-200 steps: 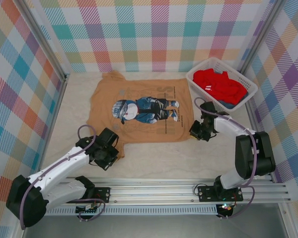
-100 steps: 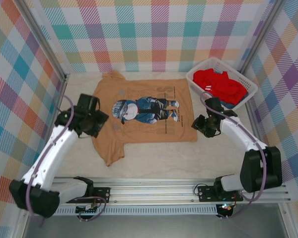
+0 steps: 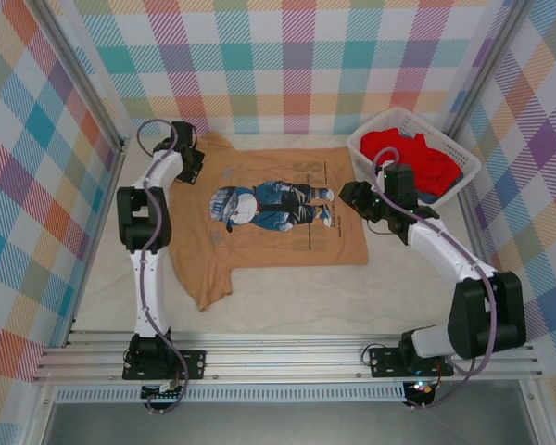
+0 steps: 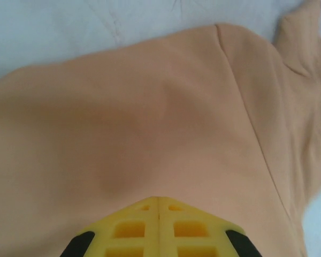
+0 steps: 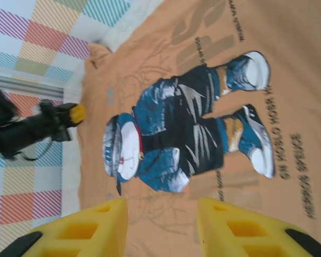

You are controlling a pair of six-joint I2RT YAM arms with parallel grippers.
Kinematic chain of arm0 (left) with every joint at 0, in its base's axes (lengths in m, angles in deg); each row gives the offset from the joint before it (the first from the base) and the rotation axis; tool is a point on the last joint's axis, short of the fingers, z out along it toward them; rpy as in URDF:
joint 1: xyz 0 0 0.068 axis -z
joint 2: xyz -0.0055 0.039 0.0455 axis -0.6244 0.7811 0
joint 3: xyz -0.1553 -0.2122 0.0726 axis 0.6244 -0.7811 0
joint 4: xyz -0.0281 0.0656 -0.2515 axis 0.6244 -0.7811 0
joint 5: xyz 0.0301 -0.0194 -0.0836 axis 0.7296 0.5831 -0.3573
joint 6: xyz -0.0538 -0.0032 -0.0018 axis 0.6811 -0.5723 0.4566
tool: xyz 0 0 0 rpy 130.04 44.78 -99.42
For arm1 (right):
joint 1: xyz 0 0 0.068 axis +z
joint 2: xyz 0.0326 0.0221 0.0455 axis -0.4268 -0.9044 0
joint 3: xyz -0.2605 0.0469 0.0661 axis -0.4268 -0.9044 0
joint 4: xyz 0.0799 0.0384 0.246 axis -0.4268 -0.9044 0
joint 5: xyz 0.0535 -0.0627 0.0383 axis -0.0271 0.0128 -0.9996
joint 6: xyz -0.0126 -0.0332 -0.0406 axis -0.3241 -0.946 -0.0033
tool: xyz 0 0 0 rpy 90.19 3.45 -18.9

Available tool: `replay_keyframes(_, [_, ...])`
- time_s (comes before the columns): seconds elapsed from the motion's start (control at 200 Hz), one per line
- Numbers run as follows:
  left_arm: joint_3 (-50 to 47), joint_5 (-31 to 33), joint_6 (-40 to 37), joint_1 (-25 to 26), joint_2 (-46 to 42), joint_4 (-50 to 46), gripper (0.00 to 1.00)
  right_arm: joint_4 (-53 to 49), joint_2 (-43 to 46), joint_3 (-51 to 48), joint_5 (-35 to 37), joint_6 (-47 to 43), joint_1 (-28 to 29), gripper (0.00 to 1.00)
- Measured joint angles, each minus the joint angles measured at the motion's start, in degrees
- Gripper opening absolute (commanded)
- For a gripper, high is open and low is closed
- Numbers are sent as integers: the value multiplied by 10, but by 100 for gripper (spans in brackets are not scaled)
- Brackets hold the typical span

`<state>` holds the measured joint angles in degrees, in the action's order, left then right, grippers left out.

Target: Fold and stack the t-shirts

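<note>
– While the tan-orange t-shirt (image 3: 259,232) lies spread on the table (image 3: 287,306), where is it in relation to the white basket (image 3: 375,125)?

– It lies just beside the basket, on the side toward the left arm. It is flat, with the front up, so the blue cartoon figure (image 3: 269,206) and the dark lettering are visible. One sleeve points toward the near edge, well apart from the basket.

– And the red t-shirt (image 3: 408,158)?

– It is inside the basket, in a loose heap, not folded.

– What does the left gripper (image 3: 191,165) do?

– It is at the back left part of the tan-orange t-shirt, by the far sleeve. In the left wrist view its yellow fingers (image 4: 134,230) are pressed together with no gap, low over the orange cloth. I cannot tell if cloth is pinched between them.

– And the right gripper (image 3: 350,195)?

– It is near the basket, over the edge of the tan-orange t-shirt that faces the basket. In the right wrist view its two fingers (image 5: 235,230) stand apart with nothing between them, and the cartoon figure (image 5: 182,144) is below them.
</note>
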<state>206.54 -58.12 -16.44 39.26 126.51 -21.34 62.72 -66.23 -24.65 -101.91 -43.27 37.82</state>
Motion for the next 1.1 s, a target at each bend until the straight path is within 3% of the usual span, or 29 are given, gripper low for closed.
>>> replay_keyframes(0.13, [39,7,23,-10,34,0,0,33,-37,3,-2,24,4,35])
replay_keyframes(0.325, [-141,32,65,-36,-68,25,0,28,-66,43,-4,26,14,34])
replay_keyframes(0.465, [-256,35,66,-85,-138,43,0,21,-89,57,-6,25,33,34])
replay_keyframes(0.6, [-295,26,45,-128,-164,56,0,-2,-115,59,-7,24,55,34])
replay_keyframes(0.66, [-290,21,31,-136,-163,54,7,-11,-129,62,-6,24,61,34])
replay_keyframes(0.745, [-282,16,12,-139,-163,39,32,-25,-148,72,-1,18,66,33])
replay_keyframes(0.8, [-271,14,10,-137,-163,25,41,-33,-160,81,5,11,66,32])
replay_keyframes(1.1, [-191,0,-5,-68,-163,-58,39,-59,-269,171,42,-18,66,28])
